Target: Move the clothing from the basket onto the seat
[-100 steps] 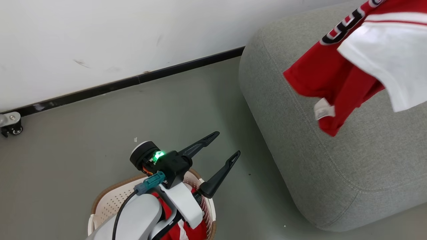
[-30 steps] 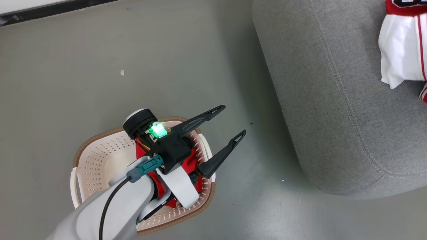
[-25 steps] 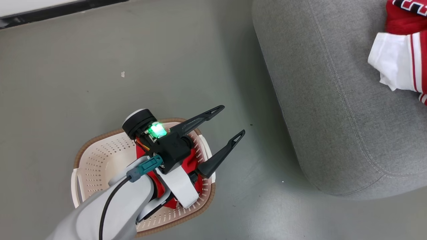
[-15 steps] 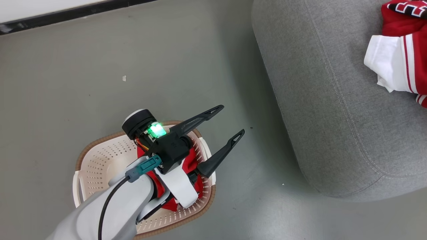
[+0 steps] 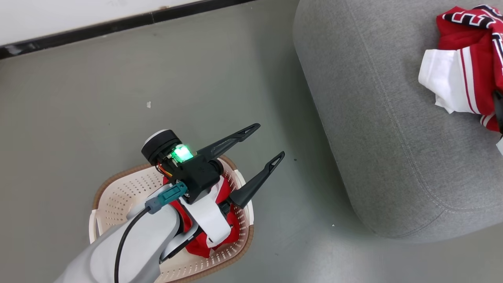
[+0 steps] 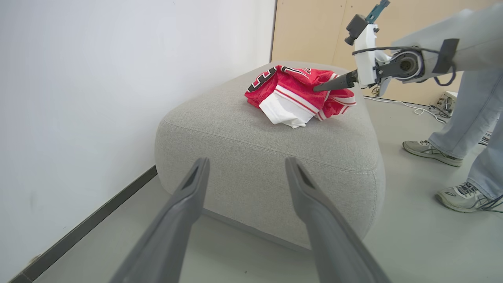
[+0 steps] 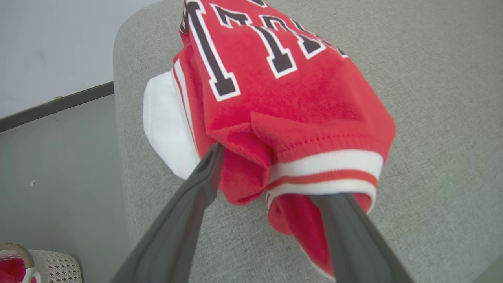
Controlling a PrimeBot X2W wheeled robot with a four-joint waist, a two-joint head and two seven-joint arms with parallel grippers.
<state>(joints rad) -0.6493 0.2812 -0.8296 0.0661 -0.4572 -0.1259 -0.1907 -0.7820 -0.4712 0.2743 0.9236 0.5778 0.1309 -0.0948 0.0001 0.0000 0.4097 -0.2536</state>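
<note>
Half the job looks done. The red sports jersey with white panels and black-and-white block lettering (image 5: 471, 39) lies crumpled on the large light-grey woven-fabric seat (image 5: 373, 118), toward 2 o'clock in the head view. The right gripper (image 7: 271, 173) is at it with fingers spread wide, pinching nothing (a fold may be brushing one finger; it is hard to tell). The second red garment (image 5: 200, 245) is what remains, lying in the cream-white perforated plastic basket (image 5: 118, 196) at 7 o'clock. Above it hovers the left gripper (image 5: 268, 140), fingers spread and empty.
</note>
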